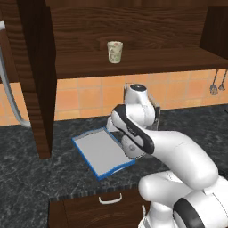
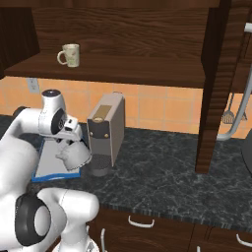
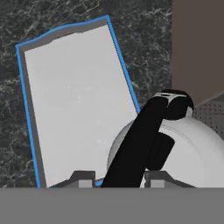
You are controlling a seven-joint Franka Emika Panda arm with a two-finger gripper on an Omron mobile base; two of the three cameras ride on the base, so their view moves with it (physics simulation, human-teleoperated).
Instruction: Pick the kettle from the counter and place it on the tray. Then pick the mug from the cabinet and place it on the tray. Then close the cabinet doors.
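Dark speckled counter [image 1: 26, 169], no readable writing. At 5 o'clock of the tray [image 3: 74, 96], the kettle [image 3: 192, 148] is cut off; gripper [image 3: 119, 178] straddles its black handle, grip unclear.

On the worktop [image 1: 26, 178] the blue-rimmed tray [image 1: 100, 152] lies near the front edge, the white arm [image 1: 147, 138] bent over its right side, while the cream mug [image 1: 115, 51] stands upright on the open cabinet's shelf [image 1: 147, 62].

Base views flank arm, share tray [image 1: 100, 153]; hand view looks down close.
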